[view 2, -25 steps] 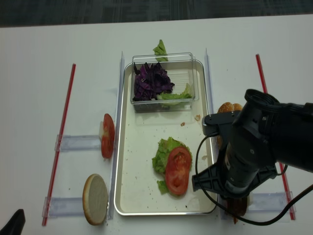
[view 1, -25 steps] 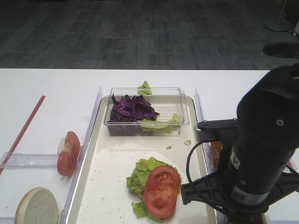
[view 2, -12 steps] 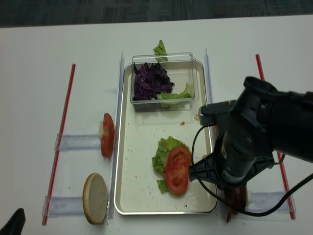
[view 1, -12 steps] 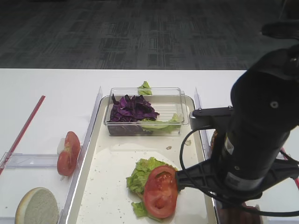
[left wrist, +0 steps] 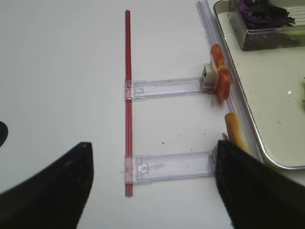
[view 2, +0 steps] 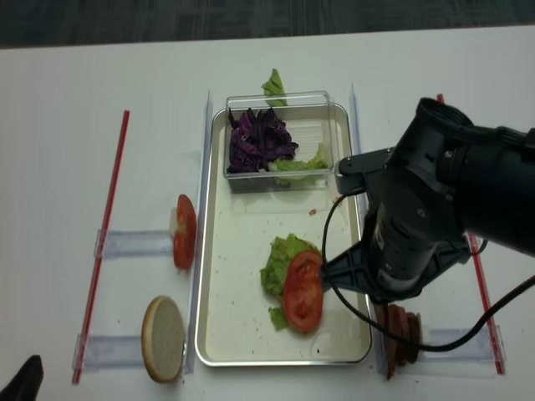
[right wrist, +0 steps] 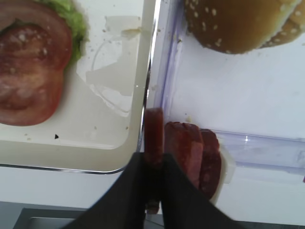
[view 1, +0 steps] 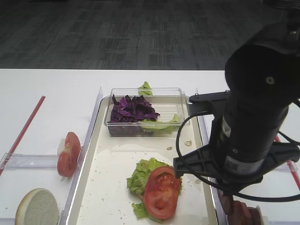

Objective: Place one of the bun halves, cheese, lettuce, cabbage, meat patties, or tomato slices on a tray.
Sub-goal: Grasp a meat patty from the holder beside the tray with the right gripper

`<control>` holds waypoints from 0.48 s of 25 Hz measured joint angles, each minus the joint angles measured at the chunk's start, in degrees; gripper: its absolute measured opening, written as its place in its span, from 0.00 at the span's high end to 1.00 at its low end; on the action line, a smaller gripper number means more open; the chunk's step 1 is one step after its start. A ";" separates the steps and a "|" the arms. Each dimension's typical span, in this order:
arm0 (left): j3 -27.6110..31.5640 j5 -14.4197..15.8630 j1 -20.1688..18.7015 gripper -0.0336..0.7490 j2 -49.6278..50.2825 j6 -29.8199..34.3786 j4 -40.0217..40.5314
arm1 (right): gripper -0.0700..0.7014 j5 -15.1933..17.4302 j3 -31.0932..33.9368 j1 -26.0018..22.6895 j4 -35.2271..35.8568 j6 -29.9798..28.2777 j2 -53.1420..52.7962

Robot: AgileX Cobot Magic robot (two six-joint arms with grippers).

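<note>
In the right wrist view my right gripper [right wrist: 153, 164] is shut on one thin meat patty [right wrist: 153, 130], held on edge just beside the tray's right rim [right wrist: 143, 98]. The other meat patties [right wrist: 193, 151] [view 2: 401, 328] lean in a clear holder to its right. A tomato slice [right wrist: 29, 81] [view 2: 303, 289] lies on lettuce [view 2: 277, 261] in the cream tray [view 2: 242, 238]. A seeded bun half [right wrist: 233, 24] sits beyond the patties. My left gripper [left wrist: 152, 152] hangs open over bare table, holding nothing.
A clear box [view 2: 322, 125] with purple cabbage [view 2: 259, 138] and lettuce stands at the tray's far end. Left of the tray stand tomato slices [view 2: 184, 231] and a pale-faced bun half [view 2: 163, 338] in clear holders. Red rods [view 2: 104, 242] flank the area. My right arm [view 2: 418, 225] covers the tray's right side.
My right arm has risen and shifted left toward the tray with one patty in its jaws, uncovering the remaining patties in their holder. The left gripper has stayed still.
</note>
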 joint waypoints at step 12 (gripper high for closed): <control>0.00 0.00 0.00 0.33 0.00 0.00 0.00 | 0.77 1.69 -1.90 0.00 -1.25 0.00 -1.24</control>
